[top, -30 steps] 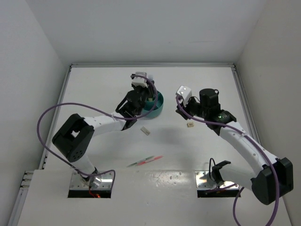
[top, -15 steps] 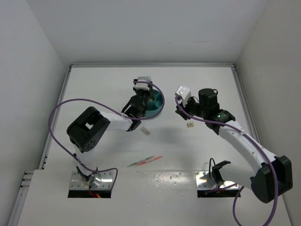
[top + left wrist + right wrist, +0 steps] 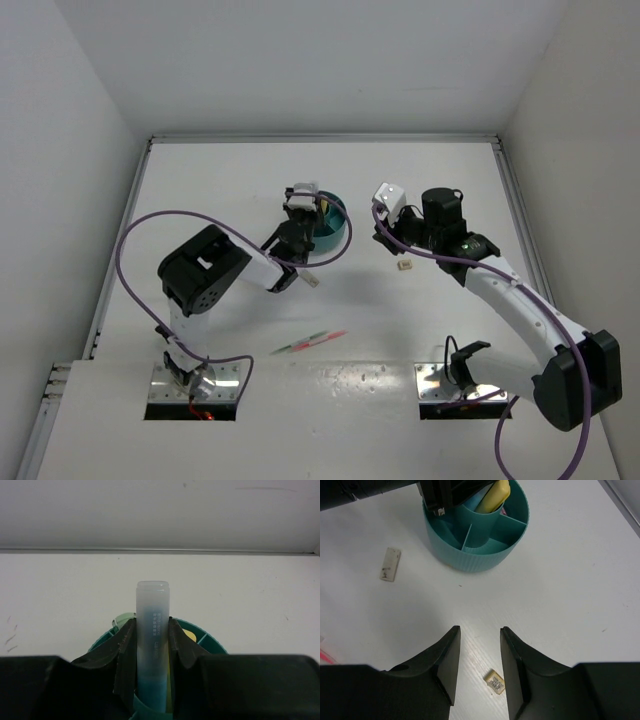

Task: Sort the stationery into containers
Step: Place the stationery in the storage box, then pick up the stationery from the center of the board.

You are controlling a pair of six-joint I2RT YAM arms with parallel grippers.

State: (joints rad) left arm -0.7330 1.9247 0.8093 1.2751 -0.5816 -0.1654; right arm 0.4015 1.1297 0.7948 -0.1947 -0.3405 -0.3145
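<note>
You're clamping a blue marker (image 3: 152, 610) in the left gripper (image 3: 151, 630) over the teal bowl (image 3: 480, 560) — a yellow marker (image 3: 495, 494) is lying inside. The right gripper (image 3: 480, 645) is hanging unclenched above an eraser (image 3: 494, 682); a second eraser (image 3: 390, 564) and pens (image 3: 308, 342) are waiting nearer.

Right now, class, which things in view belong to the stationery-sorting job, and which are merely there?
Job:
teal bowl
yellow marker inside it
blue marker, gripped by the left end effector
long beige eraser
small beige eraser
green and pink pens

Not the job:
table
metal base plate
</note>
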